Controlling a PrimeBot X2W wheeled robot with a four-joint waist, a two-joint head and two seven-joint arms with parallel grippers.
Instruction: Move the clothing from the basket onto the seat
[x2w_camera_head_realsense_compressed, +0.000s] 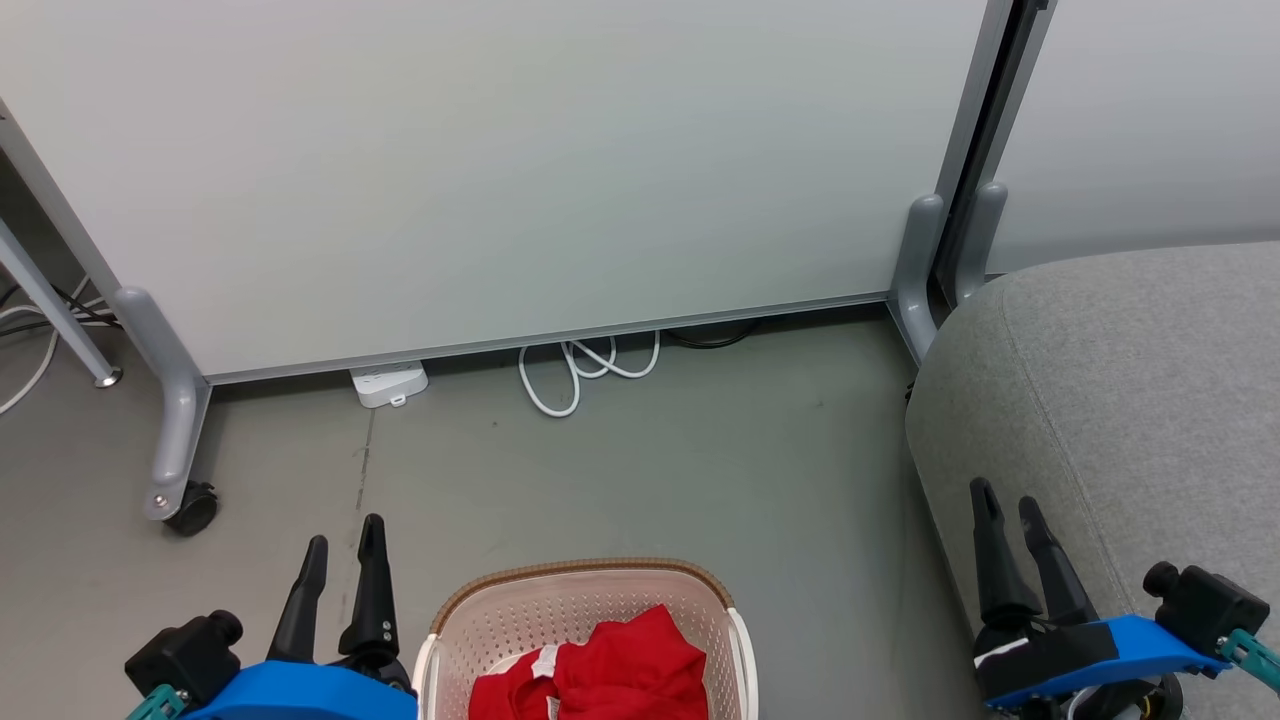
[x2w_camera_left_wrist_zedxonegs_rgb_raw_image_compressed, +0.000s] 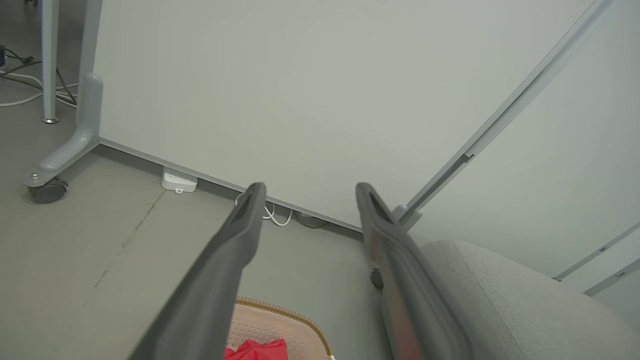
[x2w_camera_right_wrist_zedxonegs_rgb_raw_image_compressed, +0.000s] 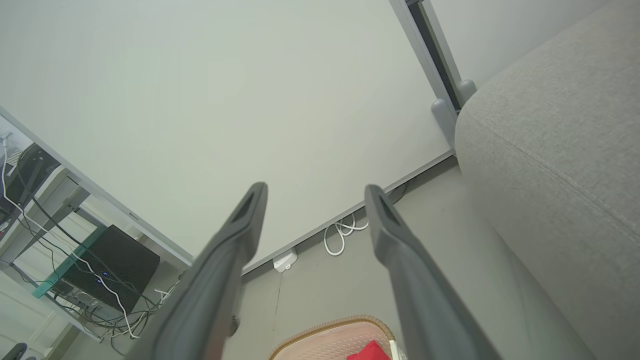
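Both the left gripper (x2w_camera_head_realsense_compressed: 345, 532) and right gripper (x2w_camera_head_realsense_compressed: 1005, 494) are spread wide and empty, the clothing (x2w_camera_head_realsense_compressed: 620, 665) sits in the basket (x2w_camera_head_realsense_compressed: 580, 570), and a weak pinch could drop it before the seat (x2w_camera_head_realsense_compressed: 1130, 380).

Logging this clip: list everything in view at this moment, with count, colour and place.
clothing: one heap, red with a white tag, inside the basket
basket: one, cream with a brown rim, on the floor, bottom centre of the head view
seat: one, grey, to the basket's right
partition panels: two, pale white, behind everything
power strip: one, white, on the floor at the panel's lower edge
cable: one coil, white, on the floor by the panel
caster: one, black, under the panel's left foot
left end effector: dark fingers, open, empty, left of the basket
right end effector: dark fingers, open, empty, by the seat's front
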